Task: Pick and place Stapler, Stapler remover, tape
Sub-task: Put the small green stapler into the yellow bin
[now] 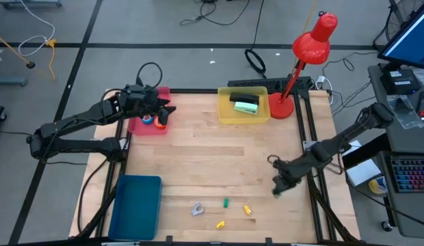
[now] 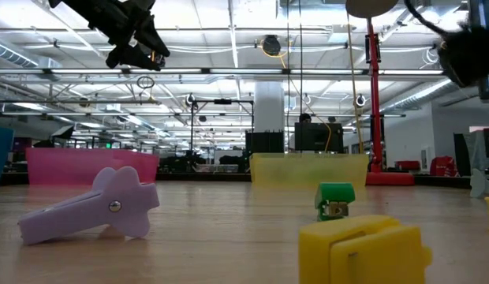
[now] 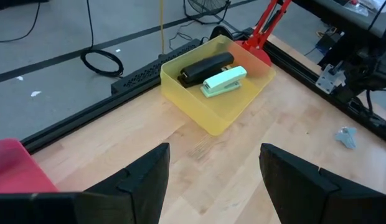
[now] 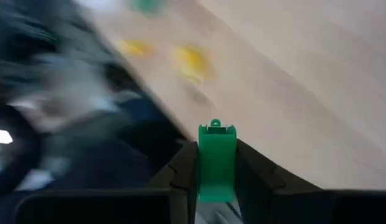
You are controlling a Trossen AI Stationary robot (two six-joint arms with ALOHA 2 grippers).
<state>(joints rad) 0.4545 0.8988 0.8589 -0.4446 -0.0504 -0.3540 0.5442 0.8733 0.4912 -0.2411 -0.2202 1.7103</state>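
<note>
My right gripper (image 1: 277,188) hangs above the table near its right edge, shut on a small green block-shaped piece (image 4: 216,158). My left gripper (image 3: 211,186) is open with nothing between its fingers, raised over the pink tray (image 1: 149,126). That tray holds a blue tape roll (image 1: 149,119) and an orange tape roll (image 1: 161,125). A black stapler (image 3: 205,67) and a mint-green stapler (image 3: 224,81) lie in the yellow tray (image 3: 218,121). The purple staple remover (image 1: 197,209) lies flat on the table near the front edge. My right gripper pinches the green piece by its two opposite sides (image 4: 216,177) between its two fingers. The piece's free end (image 4: 216,132) sticks out past the fingertips. The fingers slant downward, and the piece is lifted clear of the table.
A green block (image 1: 226,203) and two yellow blocks (image 1: 247,210) (image 1: 220,224) lie near the front edge beside the staple remover. A blue tray (image 1: 137,205) sits at the near left. A red desk lamp (image 1: 297,65) stands at the far right corner.
</note>
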